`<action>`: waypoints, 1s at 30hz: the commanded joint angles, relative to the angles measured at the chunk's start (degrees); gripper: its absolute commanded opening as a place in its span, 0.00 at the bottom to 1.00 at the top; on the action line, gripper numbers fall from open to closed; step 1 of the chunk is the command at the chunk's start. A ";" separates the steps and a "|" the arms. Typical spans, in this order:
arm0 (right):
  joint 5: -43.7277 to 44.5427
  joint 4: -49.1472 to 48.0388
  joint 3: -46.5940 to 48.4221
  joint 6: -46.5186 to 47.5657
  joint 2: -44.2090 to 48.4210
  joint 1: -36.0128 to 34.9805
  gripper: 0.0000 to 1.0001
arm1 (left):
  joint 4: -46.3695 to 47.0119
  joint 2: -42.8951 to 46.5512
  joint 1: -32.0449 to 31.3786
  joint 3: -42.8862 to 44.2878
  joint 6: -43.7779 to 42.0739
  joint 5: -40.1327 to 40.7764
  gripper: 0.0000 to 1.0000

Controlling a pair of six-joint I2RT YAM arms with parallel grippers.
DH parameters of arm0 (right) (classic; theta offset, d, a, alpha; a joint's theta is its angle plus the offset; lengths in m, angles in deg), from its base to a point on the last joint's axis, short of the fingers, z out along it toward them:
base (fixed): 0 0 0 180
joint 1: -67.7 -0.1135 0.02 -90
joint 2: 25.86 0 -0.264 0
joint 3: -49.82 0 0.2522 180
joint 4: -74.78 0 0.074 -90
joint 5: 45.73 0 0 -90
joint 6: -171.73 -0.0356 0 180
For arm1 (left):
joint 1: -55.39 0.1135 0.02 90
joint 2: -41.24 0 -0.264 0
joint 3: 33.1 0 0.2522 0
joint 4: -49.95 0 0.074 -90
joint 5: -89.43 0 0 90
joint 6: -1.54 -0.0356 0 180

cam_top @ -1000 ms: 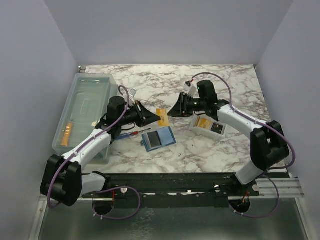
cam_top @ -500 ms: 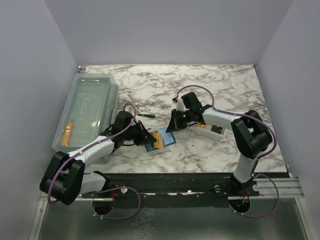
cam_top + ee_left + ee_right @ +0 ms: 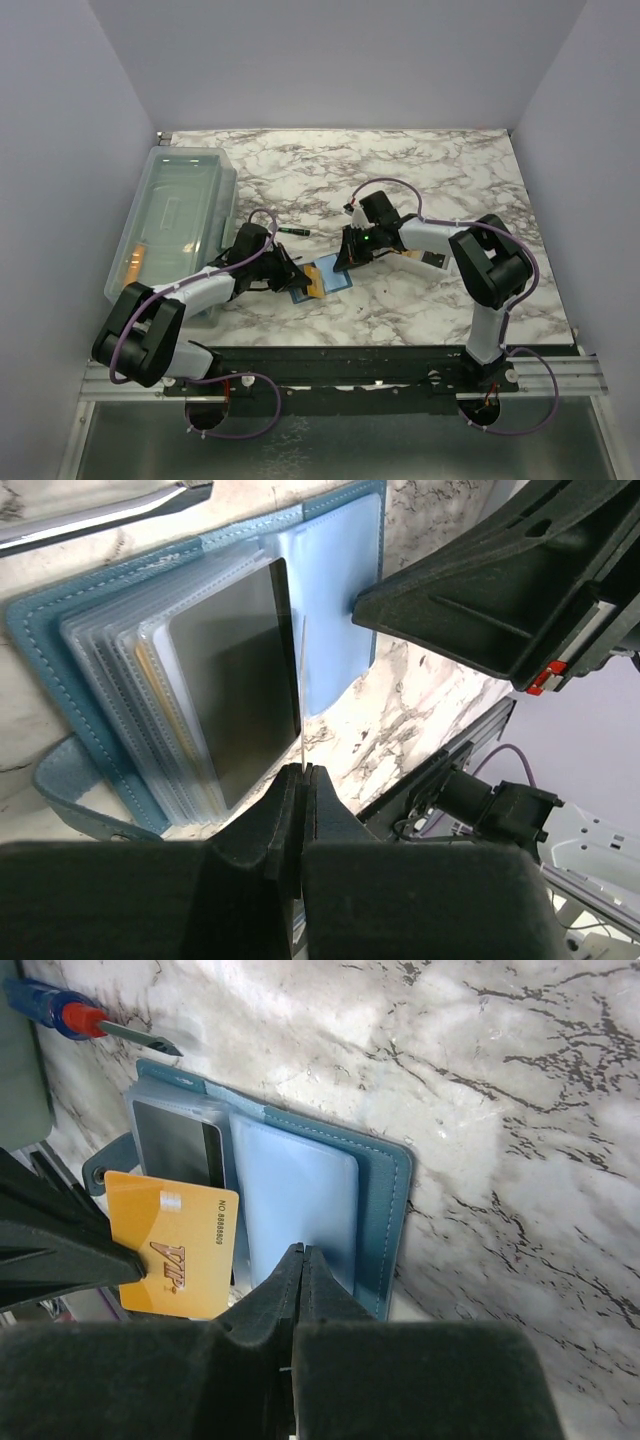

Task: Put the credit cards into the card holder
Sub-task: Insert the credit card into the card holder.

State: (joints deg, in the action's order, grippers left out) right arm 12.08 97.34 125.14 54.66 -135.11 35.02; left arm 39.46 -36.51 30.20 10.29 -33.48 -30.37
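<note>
The teal-blue card holder lies open on the marble table, its clear sleeves fanned out in the left wrist view. My left gripper is shut on a golden-orange credit card, held on edge over the holder's left half. The card is a thin line in the left wrist view and shows its "VIP" face in the right wrist view. My right gripper is shut and empty, its tips on the holder's pale blue right pocket. It also shows in the top view.
A large clear bin with an orange item stands at the left. A shallow white tray lies behind my right arm, mostly hidden. A red-and-blue screwdriver lies beside the holder. A dark pen lies behind it.
Both arms have come down and in to the card holder. My left gripper lowered the orange card over the holder's left half. My right gripper came onto the right half.
</note>
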 commanded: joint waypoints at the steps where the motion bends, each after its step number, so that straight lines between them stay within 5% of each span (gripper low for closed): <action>1: 4.32 -0.65 -1.64 1.34 -2.08 -0.35 0.00 | 1.44 -0.09 0.58 -1.29 -0.84 2.10 0.00; 30: 3.83 -2.20 -3.27 0.48 -2.56 -0.36 0.00 | 11.40 -6.88 0.73 -1.23 1.98 6.42 0.00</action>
State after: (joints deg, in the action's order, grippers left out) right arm 12.00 93.30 123.90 54.14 -135.61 35.02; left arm 46.56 -41.45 30.64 9.98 -33.05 -26.37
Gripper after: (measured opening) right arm 0.004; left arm 0.018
